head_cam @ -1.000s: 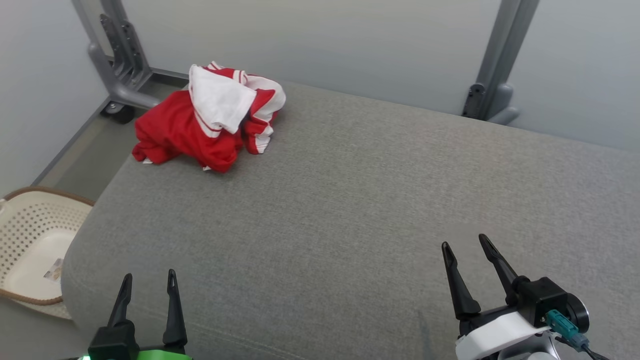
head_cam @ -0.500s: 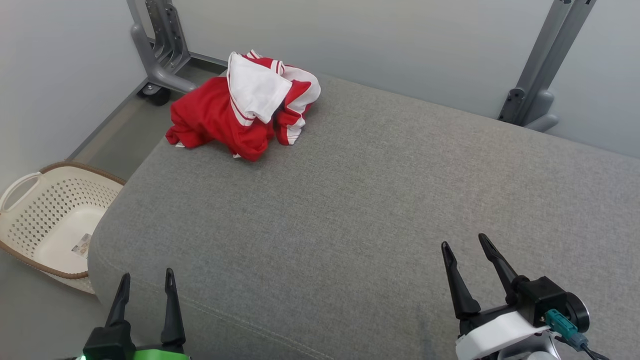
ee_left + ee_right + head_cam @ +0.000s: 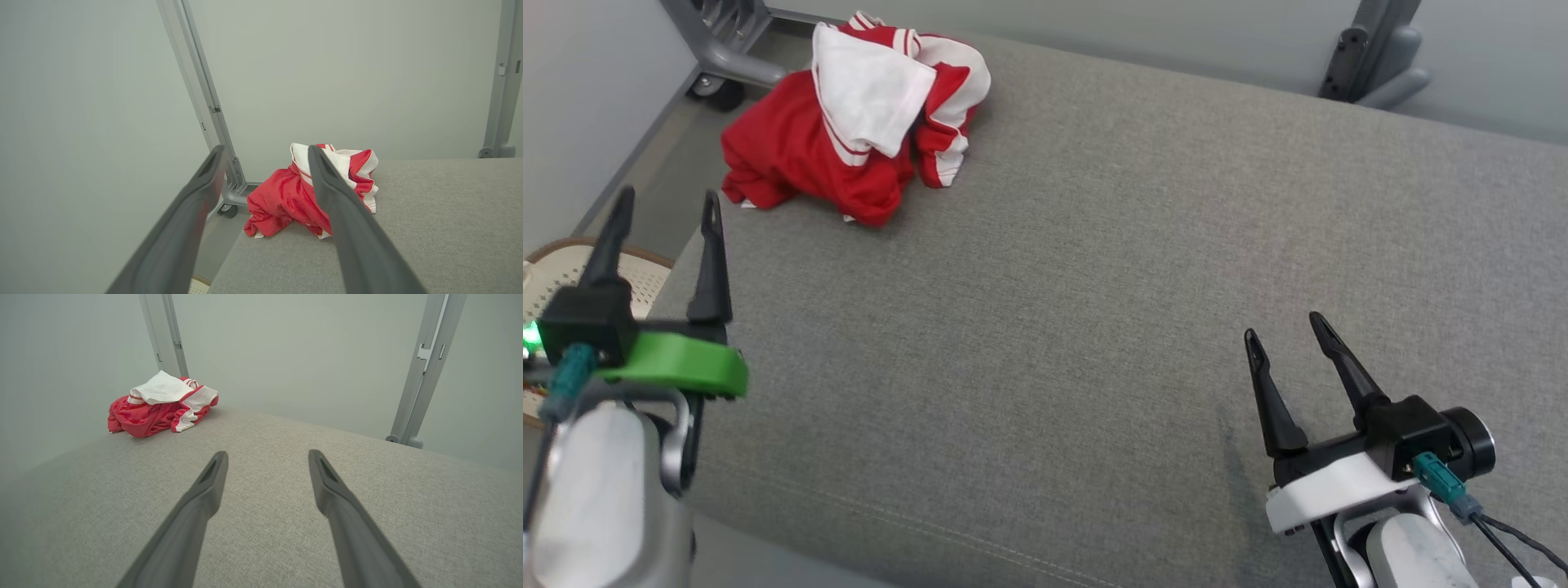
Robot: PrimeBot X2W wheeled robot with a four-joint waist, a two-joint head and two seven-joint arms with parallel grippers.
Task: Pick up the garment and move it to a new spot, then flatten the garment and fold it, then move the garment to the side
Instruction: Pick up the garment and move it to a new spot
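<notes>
Since the earlier frame the left gripper [image 3: 668, 196] has risen from the lower edge of the head view to its middle left. Its fingers now point toward the far left corner of the grey fabric cushion [image 3: 1094, 286]. The whole head view has also shifted, so the camera itself has moved. The small change in where the right gripper [image 3: 1282, 325] shows may be no more than that.

Both grippers stand with jaws spread wide and nothing between them. The right one hovers low over the near right part of the cushion.

The red-and-white garment [image 3: 792, 155] lies crumpled at the far left corner. A white panel is folded over its top, and its red part reaches the cushion's left edge. It is apart from both grippers, the left being the nearer. A cream perforated laundry basket [image 3: 658, 286] stands on the floor to the left, below the left gripper.

Step in hand: the reach for the first pick-up, with no grasp yet made. The next move probably calls for the left gripper to go forward and down onto a raised fold. It should close deep enough that the loose cloth lifts whole.
</notes>
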